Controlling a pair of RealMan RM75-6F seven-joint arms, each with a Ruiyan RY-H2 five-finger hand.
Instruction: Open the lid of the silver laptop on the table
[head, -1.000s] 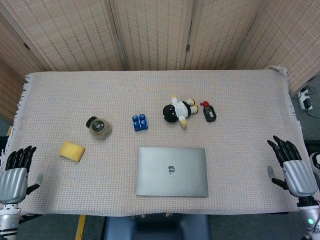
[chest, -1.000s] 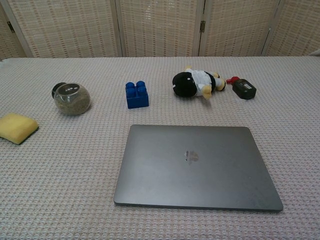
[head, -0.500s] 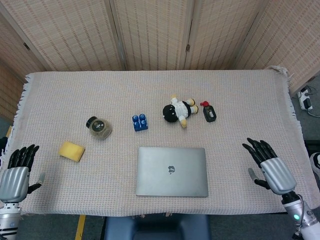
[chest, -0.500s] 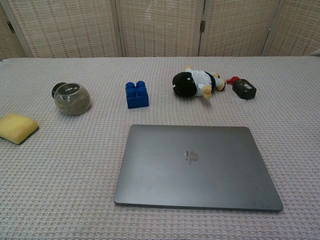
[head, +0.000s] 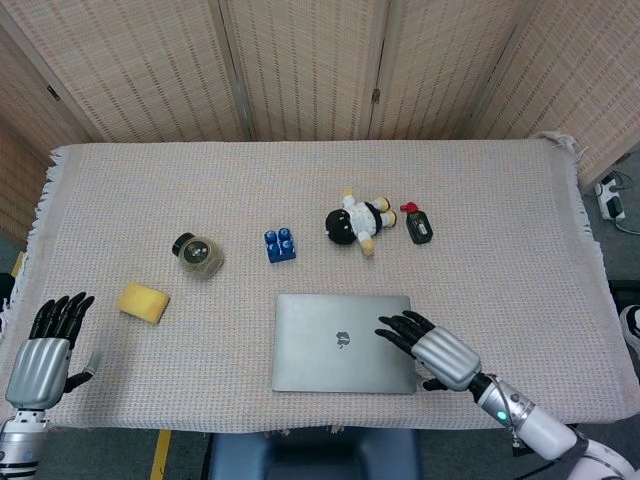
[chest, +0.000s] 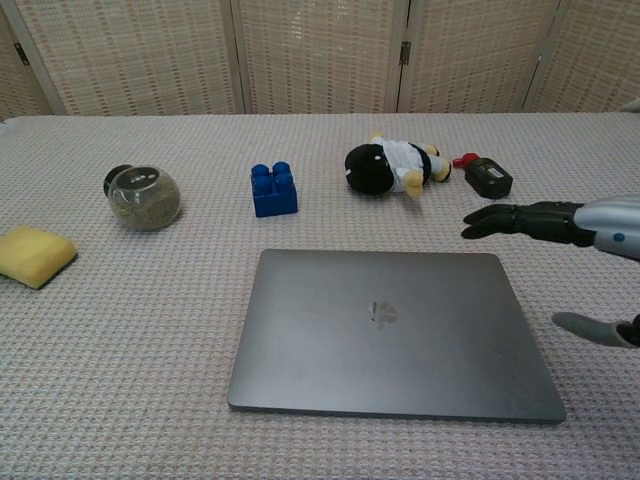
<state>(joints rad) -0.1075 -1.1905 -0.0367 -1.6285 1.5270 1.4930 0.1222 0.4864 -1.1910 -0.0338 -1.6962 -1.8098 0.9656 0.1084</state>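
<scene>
The silver laptop (head: 335, 342) (chest: 385, 333) lies flat with its lid down near the table's front edge, logo facing up. My right hand (head: 428, 351) (chest: 560, 228) hovers over the laptop's right edge, fingers stretched out and apart, holding nothing. In the chest view its dark fingers point left, above the laptop's right side. My left hand (head: 42, 340) is at the table's front left corner, fingers spread, empty, far from the laptop.
Behind the laptop sit a blue brick (head: 280, 244), a plush doll (head: 357, 221) and a small black device with a red cap (head: 417, 226). A round glass jar (head: 197, 255) and a yellow sponge (head: 144, 302) lie to the left. Woven screens stand behind the table.
My right hand has swung from the table's right edge leftward to above the laptop's right side. The left hand has shifted slightly. The laptop has not moved.
</scene>
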